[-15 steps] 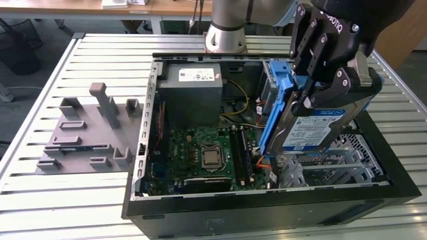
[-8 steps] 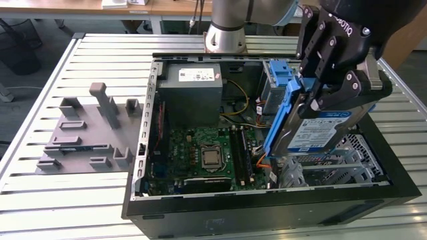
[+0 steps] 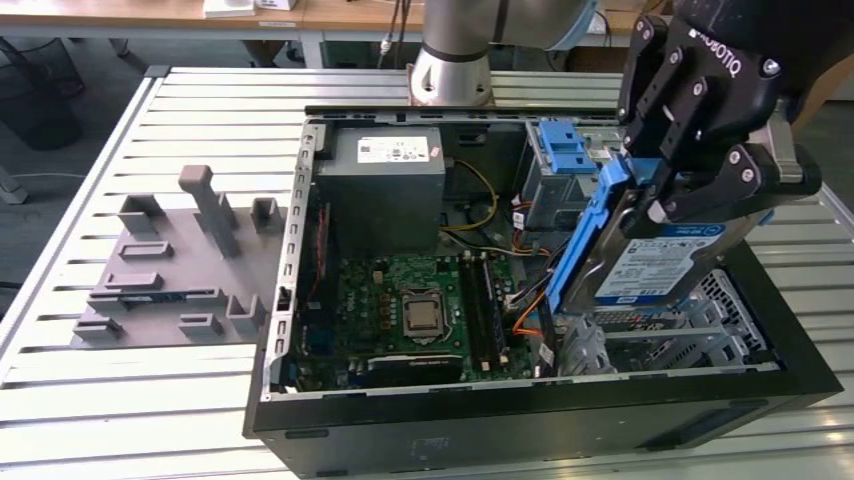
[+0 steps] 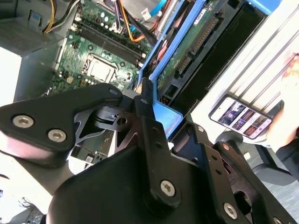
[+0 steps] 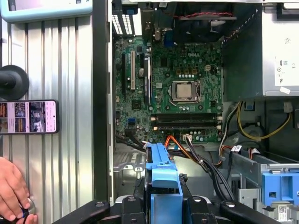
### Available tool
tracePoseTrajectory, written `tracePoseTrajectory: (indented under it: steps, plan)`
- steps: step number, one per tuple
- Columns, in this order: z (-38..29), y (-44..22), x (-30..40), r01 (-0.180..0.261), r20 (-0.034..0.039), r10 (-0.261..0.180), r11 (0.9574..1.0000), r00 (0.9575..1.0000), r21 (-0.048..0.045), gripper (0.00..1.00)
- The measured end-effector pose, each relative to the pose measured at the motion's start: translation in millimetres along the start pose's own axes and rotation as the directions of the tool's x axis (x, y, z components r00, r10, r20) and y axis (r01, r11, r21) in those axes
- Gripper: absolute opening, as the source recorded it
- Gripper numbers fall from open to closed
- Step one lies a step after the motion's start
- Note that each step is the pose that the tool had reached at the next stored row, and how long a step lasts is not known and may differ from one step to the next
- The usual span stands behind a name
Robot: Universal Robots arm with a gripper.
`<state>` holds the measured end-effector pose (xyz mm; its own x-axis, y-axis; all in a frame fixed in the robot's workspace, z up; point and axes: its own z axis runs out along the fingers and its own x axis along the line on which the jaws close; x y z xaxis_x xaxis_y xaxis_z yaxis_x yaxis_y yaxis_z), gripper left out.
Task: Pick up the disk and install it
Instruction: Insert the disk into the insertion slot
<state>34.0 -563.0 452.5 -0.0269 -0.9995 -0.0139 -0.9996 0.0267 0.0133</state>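
In the exterior view the disk [image 3: 657,268], silver with a white-and-blue label and a blue carrier frame, stands on edge and tilted over the right part of the open computer case [image 3: 534,425]. My gripper [image 3: 674,205] is shut on its upper end. In the second wrist view the disk's green circuit-board side [image 4: 187,51] runs away from the black fingers [image 4: 145,109], above the motherboard [image 4: 93,65]. The first wrist view has the blue frame [image 5: 161,168] sticking out from the gripper [image 5: 163,207] over the case interior.
Inside the case are the grey power-supply box [image 3: 380,185], the motherboard [image 3: 414,310] and a metal cage with a blue latch [image 3: 561,150]. A grey fixture plate [image 3: 174,270] lies at the exterior view's left. A phone [image 5: 29,116] and a hand [image 5: 11,191] rest beside the case.
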Motion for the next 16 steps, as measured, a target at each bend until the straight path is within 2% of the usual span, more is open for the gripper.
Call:
tracePoseTrajectory:
  steps: [6, 16]
  plan:
    - [0.5, -13.1, -0.2, 0.000, 0.0000, 0.000, 1.0000, 1.0000, -0.0007, 0.36]
    - [2.4, -25.2, -0.6, 0.000, 0.0000, 0.000, 1.0000, 1.0000, -0.0006, 0.36]
